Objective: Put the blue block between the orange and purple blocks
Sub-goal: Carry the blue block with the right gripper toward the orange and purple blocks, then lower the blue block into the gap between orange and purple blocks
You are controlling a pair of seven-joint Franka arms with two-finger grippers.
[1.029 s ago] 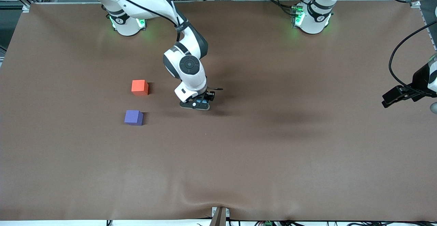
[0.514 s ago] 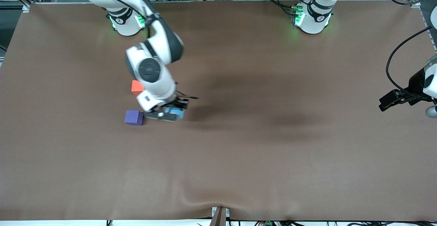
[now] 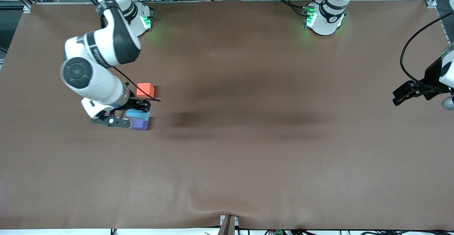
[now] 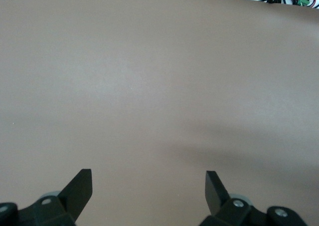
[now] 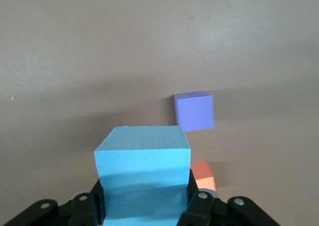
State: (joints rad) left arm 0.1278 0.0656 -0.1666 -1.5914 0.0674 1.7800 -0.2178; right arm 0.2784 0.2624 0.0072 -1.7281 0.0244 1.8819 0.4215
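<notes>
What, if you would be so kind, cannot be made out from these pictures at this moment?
- Front view: part of the purple block is covered by the right gripper and the blue block it holds.
- Right wrist view: the blue block hides part of the orange block.
- Front view: the left gripper is partly cut off at the frame's edge.
- Left wrist view: no block shows.

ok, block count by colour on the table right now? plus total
Blue block: 1, shut in the right gripper, up in the air over the purple block
Orange block: 1, on the table
Purple block: 1, on the table, nearer the front camera than the orange block
Total: 3
Left gripper waits open, with nothing in it.
</notes>
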